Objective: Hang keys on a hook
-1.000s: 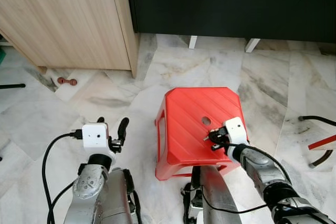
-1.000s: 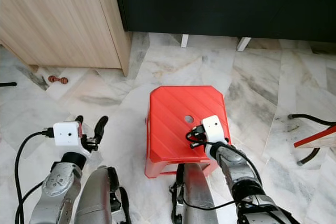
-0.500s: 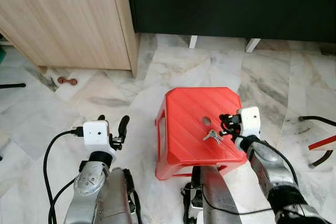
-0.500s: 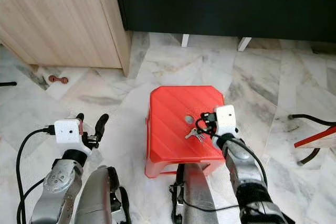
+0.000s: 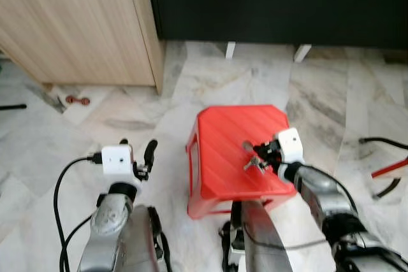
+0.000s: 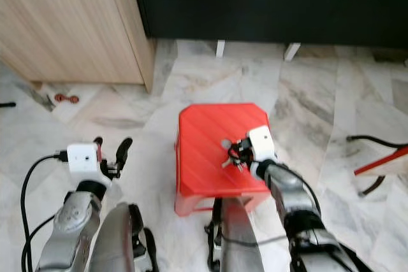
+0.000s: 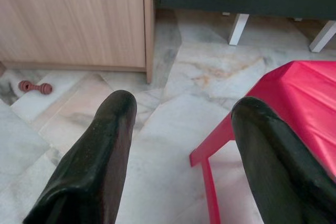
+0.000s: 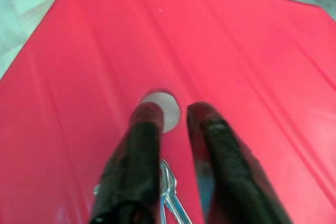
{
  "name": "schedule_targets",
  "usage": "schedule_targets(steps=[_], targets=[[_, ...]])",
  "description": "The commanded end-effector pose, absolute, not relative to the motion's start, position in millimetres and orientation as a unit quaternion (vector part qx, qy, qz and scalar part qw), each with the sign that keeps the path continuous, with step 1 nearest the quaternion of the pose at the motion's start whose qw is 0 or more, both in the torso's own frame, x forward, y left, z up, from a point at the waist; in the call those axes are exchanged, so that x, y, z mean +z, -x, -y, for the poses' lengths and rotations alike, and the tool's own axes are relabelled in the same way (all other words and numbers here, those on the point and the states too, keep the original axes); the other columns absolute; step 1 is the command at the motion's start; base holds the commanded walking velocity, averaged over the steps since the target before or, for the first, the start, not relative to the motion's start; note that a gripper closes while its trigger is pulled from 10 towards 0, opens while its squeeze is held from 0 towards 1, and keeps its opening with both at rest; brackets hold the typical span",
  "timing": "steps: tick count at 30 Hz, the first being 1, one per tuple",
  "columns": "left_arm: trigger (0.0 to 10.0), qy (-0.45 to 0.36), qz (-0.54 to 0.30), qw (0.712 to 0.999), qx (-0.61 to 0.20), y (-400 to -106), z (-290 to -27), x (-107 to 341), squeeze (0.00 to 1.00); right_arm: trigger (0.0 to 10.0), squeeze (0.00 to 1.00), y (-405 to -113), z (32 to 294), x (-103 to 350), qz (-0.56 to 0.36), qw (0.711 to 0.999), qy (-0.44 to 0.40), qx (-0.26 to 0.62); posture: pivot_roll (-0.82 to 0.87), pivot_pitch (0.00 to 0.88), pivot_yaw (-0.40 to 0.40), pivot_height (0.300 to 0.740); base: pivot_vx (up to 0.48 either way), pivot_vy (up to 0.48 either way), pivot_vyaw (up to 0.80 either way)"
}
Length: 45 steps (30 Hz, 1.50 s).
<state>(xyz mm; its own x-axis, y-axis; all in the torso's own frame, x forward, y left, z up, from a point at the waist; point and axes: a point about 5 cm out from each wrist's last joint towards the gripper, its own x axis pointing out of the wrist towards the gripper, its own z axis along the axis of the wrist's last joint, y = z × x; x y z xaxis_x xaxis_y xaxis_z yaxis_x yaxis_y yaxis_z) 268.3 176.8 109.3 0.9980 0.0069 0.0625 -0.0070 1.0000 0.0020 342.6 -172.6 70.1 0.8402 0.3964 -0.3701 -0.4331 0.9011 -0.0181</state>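
A small bunch of silver keys [image 8: 169,195] lies on top of the red plastic stool [image 5: 223,157], just beside its round centre hole [image 8: 164,109]. My right gripper [image 5: 260,155] is down on the stool top over the keys. Its two black fingers [image 8: 137,161] stand a narrow gap apart, the keys show between them, and their tips reach the hole. My left gripper [image 5: 136,157] hangs open over the marble floor to the left of the stool, with nothing between its fingers [image 7: 100,161].
A light wooden cabinet [image 5: 76,23] stands at the back left and a dark cabinet on white legs [image 5: 280,4] runs along the back. A small red-brown dumbbell toy [image 5: 78,100] lies by the wooden cabinet. Black curved legs and a red bar [image 5: 386,167] of a piece of furniture stand at the right.
Half a second ago my right gripper stood back to the right of the keys. It has come back over them towards the hole. The head camera has shifted slightly and blurred.
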Motion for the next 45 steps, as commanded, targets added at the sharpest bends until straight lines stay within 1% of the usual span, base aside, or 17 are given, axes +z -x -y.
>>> schedule_targets(steps=[1, 12, 13, 14, 23, 37, 42, 45], targets=[[10.0, -0.012, 0.023, 1.000, 0.009, -262, -179, 105, 0.00, 10.0, 1.00, -335, 178, 58, -0.214, 0.949, 0.058, 0.224, -0.05, 0.347, -0.086, 0.619, 0.000, 0.000, 0.00], [10.0, -0.014, 0.021, 1.000, 0.009, -262, -180, 105, 0.00, 10.0, 1.00, -336, 177, 56, -0.229, 0.940, 0.076, 0.243, -0.04, 0.351, -0.084, 0.619, 0.000, 0.000, 0.00], [10.0, -0.014, 0.021, 1.000, 0.009, -262, -180, 105, 0.00, 10.0, 0.90, -335, 178, 55, -0.232, 0.938, 0.081, 0.245, -0.04, 0.350, -0.084, 0.619, 0.000, 0.000, 0.00], [10.0, -0.014, 0.021, 1.000, 0.009, -262, -180, 105, 0.00, 10.0, 0.00, -335, 178, 54, -0.234, 0.935, 0.088, 0.250, -0.04, 0.350, -0.084, 0.619, 0.000, 0.000, 0.00], [10.0, -0.014, 0.022, 1.000, 0.009, -262, -179, 105, 0.00, 10.0, 0.00, -333, 178, 50, -0.246, 0.929, 0.098, 0.257, -0.04, 0.348, -0.085, 0.619, 0.000, 0.000, 0.00], [10.0, -0.014, 0.020, 1.000, 0.011, -258, -179, 105, 0.00, 10.0, 0.00, -329, 171, 43, -0.253, 0.924, 0.107, 0.266, -0.04, 0.360, -0.088, 0.619, 0.000, 0.000, 0.00], [10.0, -0.014, 0.018, 1.000, 0.012, -256, -179, 104, 0.00, 9.2, 0.00, -328, 171, 41, -0.256, 0.924, 0.107, 0.264, -0.04, 0.366, -0.089, 0.619, 0.000, 0.000, 0.00], [10.0, -0.013, 0.017, 1.000, 0.012, -254, -179, 104, 0.00, 9.3, 0.00, -327, 171, 40, -0.258, 0.924, 0.108, 0.262, -0.04, 0.372, -0.091, 0.619, 0.000, 0.000, 0.00]])
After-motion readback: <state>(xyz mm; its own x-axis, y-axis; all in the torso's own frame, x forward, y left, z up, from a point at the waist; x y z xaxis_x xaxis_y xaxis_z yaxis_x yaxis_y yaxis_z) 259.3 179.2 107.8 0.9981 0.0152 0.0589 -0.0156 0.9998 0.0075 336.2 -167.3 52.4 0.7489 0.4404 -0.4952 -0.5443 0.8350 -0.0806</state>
